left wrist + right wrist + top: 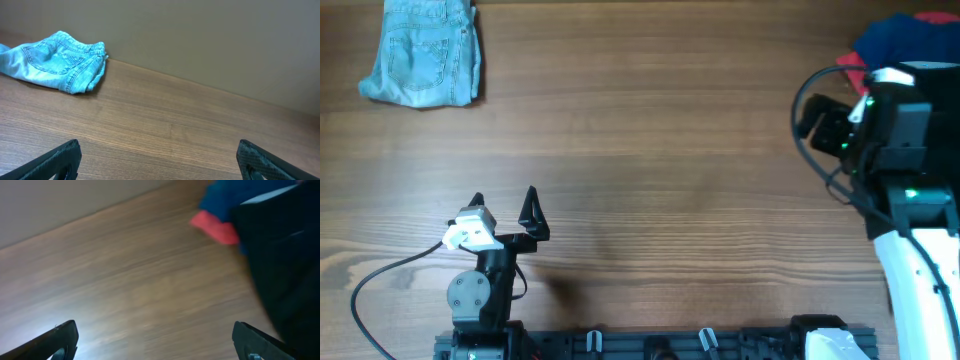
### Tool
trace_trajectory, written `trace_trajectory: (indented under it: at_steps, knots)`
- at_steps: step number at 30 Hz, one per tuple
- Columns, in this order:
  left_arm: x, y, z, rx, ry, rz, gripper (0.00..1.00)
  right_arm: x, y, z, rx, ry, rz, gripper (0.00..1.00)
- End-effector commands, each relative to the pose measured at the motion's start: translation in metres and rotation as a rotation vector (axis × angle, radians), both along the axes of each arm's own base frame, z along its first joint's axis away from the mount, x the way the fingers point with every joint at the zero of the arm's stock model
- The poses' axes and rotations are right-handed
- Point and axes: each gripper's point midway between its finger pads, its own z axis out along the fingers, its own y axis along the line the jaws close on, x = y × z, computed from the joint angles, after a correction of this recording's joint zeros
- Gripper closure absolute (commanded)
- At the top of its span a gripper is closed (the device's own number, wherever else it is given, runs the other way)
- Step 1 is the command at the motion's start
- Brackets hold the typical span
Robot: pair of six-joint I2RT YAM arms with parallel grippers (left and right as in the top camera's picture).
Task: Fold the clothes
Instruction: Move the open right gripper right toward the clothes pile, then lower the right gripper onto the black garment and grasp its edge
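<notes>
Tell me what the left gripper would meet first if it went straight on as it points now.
Probably the bare table: the left gripper aims at plain wood. The denim shorts lie left of that line, though depth is hard to judge.

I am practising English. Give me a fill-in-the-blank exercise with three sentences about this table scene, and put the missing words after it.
1. The denim shorts lie in the far ____ corner of the table, by the robot's own sides.
2. The left gripper is ____ and holds nothing.
3. The bright garment beside the dark blue garment is ____.
Missing words: left; open; red.
</notes>
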Motion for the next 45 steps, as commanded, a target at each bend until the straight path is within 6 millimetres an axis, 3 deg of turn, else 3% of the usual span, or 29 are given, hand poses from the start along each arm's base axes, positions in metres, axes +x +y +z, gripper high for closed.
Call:
trace_trajectory:
  at_steps: [1,3,9,45]
  knots:
    - [0.0,0.003,0.0,0.021,-0.002,0.015,0.0,0.012,-0.038,0.021,-0.069,-0.022,-0.09,0.01]
    - [0.0,0.003,0.0,0.021,-0.002,0.015,0.0,0.023,-0.055,0.012,-0.05,0.021,-0.115,0.0]
    - [0.0,0.003,0.0,0.021,-0.002,0.015,0.0,0.047,-0.055,-0.029,0.02,0.135,-0.072,0.0]
    - [0.0,0.003,0.0,0.021,-0.002,0.015,0.0,0.056,-0.042,-0.026,0.078,0.103,-0.016,0.0]
